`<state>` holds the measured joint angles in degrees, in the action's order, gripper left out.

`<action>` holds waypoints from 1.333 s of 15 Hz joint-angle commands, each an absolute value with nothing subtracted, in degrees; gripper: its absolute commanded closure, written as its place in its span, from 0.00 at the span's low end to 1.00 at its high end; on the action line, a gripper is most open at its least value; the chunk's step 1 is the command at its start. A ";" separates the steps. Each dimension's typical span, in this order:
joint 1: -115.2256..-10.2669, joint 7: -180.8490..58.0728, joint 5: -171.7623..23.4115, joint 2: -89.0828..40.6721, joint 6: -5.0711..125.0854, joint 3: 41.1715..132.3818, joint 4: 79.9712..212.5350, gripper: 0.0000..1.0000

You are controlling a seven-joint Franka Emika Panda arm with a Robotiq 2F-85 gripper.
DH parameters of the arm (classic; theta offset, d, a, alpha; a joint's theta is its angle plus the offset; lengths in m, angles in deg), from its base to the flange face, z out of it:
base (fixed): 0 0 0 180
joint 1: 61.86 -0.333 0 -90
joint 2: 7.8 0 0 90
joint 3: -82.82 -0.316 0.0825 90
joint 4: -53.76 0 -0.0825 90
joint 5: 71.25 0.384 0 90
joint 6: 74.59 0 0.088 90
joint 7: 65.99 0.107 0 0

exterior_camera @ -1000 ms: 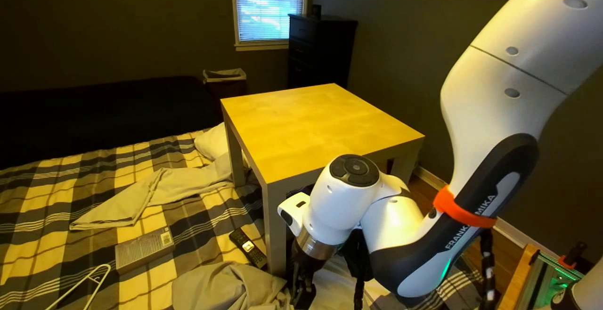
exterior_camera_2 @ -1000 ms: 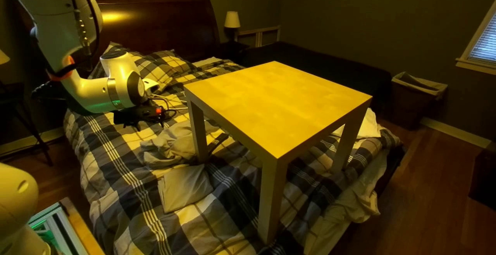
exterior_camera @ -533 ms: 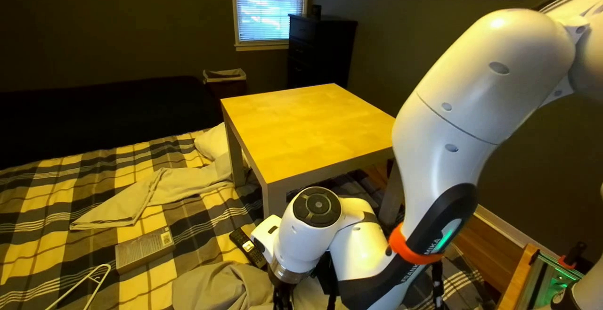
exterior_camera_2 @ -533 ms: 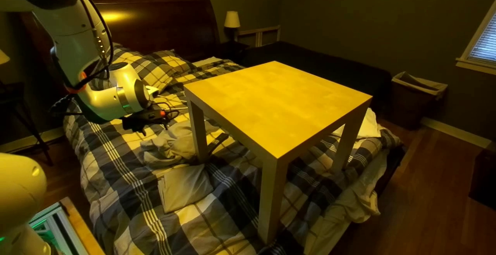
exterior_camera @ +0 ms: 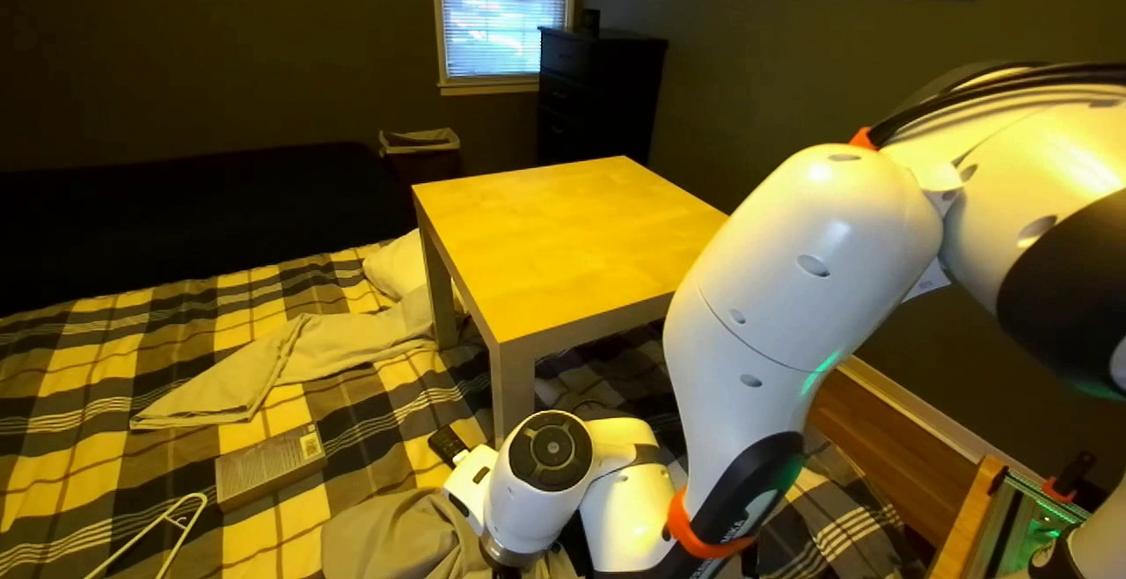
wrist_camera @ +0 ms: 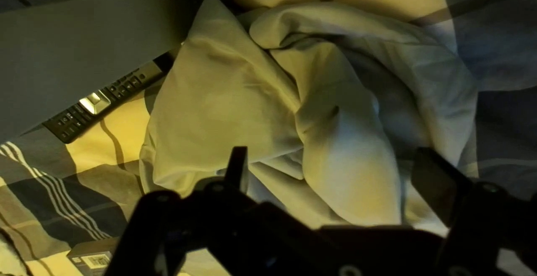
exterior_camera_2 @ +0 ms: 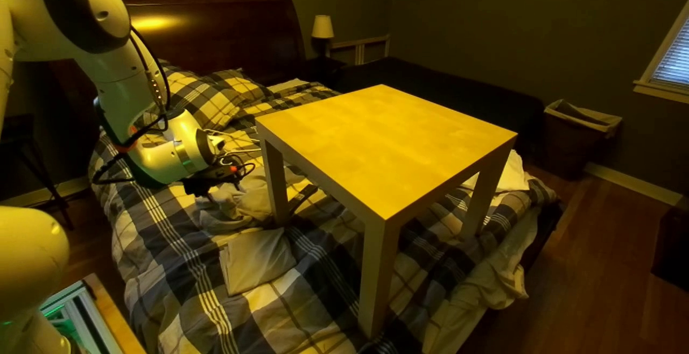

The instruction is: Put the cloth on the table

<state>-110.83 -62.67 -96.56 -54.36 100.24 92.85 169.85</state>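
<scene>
The cloth (exterior_camera: 400, 535) is a rumpled pale beige-grey heap on the bed beside a table leg. It also shows in an exterior view (exterior_camera_2: 239, 200) and fills the middle of the wrist view (wrist_camera: 222, 108). The table (exterior_camera: 572, 236) stands on the bed with a bare yellowish wood top, also in an exterior view (exterior_camera_2: 387, 139). My gripper (wrist_camera: 331, 152) is open and empty, with a fold of cloth between its fingers from the camera's view. In an exterior view the gripper (exterior_camera_2: 212, 195) hangs just above the cloth; I cannot tell whether it touches. Its fingers are out of frame in an exterior view.
A remote (wrist_camera: 100, 100) lies between the cloth and the table leg (wrist_camera: 84, 53). A box (exterior_camera: 268, 465) and a white hanger (exterior_camera: 171, 522) lie on the plaid bedspread. A flat beige cloth (exterior_camera: 308, 355) lies beside the table. A smaller folded cloth (exterior_camera_2: 258, 262) lies near the rumpled one.
The arm has moved down and toward the cloth, left in one exterior picture and right in another. The gripper is now lower over the heap. The cloth and table have not moved.
</scene>
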 commanded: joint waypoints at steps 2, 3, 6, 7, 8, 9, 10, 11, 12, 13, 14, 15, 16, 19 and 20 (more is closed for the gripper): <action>-112.45 -64.69 -95.63 -61.07 101.04 95.19 164.15 0.32; -112.14 -65.19 -95.55 -61.80 100.96 95.00 163.46 0.42; -111.58 -66.34 -95.41 -62.99 100.70 94.42 162.11 0.65; -111.15 -66.76 -95.21 -62.84 100.35 93.80 161.93 0.72; -110.38 -67.25 -94.99 -62.60 100.26 92.80 161.91 0.79; -109.81 -67.78 -94.90 -62.01 99.96 91.93 162.10 0.87; -109.00 -68.31 -94.69 -61.42 99.52 90.71 162.32 0.94; -108.64 -68.91 -94.67 -60.62 98.62 89.93 162.62 1.00; -107.63 -69.39 -94.27 -59.61 97.40 88.48 163.05 1.00; -106.42 -69.85 -93.64 -58.44 95.33 86.82 163.46 1.00; -105.21 -70.02 -92.86 -56.56 93.15 85.29 164.26 1.00; -105.26 -69.30 -92.56 -55.06 91.55 85.28 164.61 1.00; -104.61 -68.89 -92.28 -52.68 90.04 84.77 165.42 1.00; -103.10 -67.55 -91.87 -45.68 86.17 84.17 166.80 1.00; -102.81 -66.93 -92.03 -43.40 84.85 84.35 167.07 1.00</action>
